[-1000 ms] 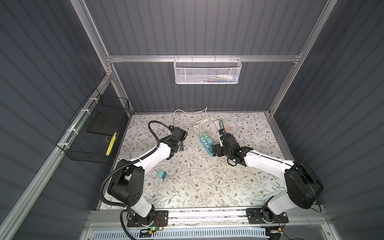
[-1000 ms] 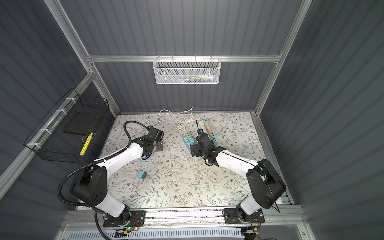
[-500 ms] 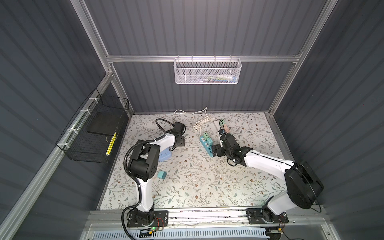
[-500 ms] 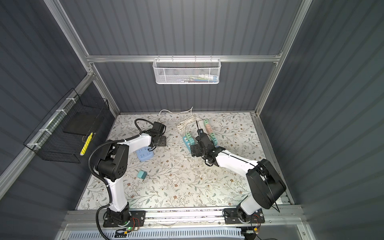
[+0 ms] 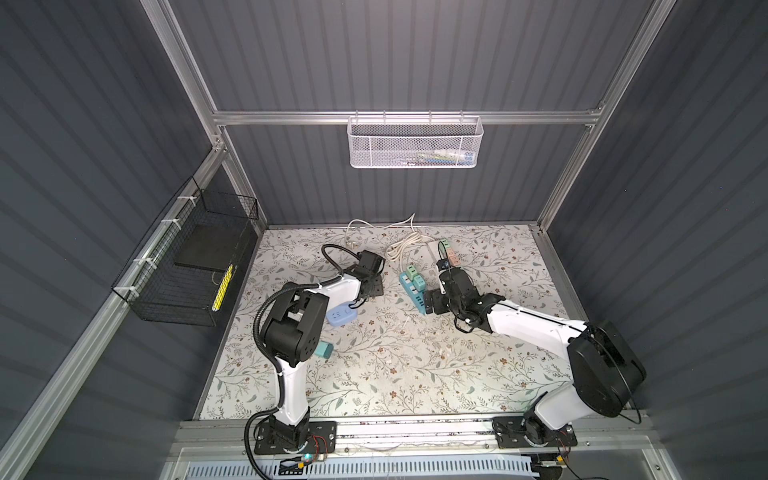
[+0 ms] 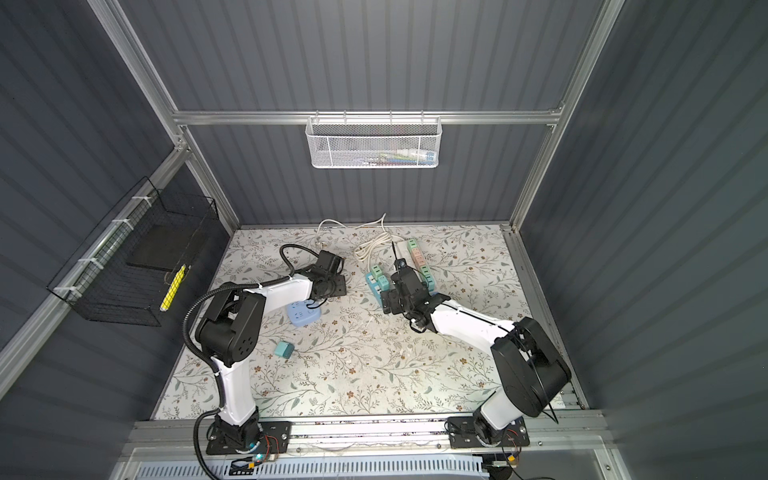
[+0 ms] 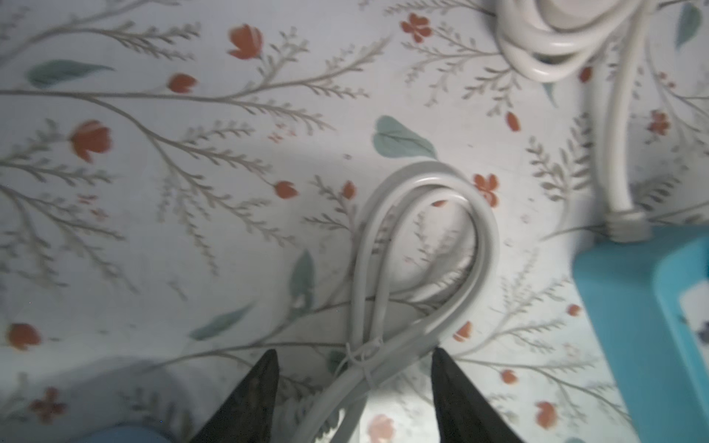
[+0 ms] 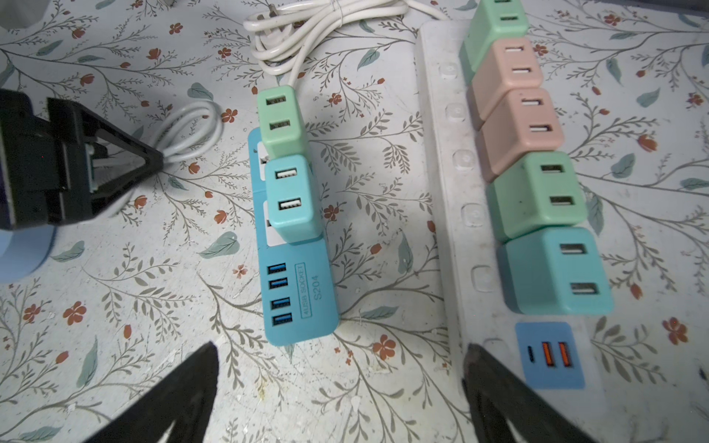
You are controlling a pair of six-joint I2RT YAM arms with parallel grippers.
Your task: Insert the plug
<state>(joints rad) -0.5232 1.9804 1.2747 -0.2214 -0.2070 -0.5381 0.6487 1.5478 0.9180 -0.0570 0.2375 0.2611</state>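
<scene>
Grey ribbed walls (image 5: 415,62) enclose floral mat (image 5: 415,374); left tool (image 7: 353,351) part-open astride white cable (image 7: 487,237), right tool (image 8: 340,345) wide.

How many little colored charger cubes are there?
8. Green and teal on the blue power strip; green, pink, pink, green, teal along the white power strip; a teal one loose by the left arm. Others may be hidden.

Three plastic socket strips are lying about: blue strip (image 8: 303,307), long white strip (image 8: 447,172), rounded pale-blue strip (image 5: 341,314). Eight cube chargers are showing: three green cubes (image 8: 282,122), two pink cubes (image 8: 506,65), three teal cubes (image 8: 295,199). Two wire baskets (image 5: 415,143) are hanging.
</scene>
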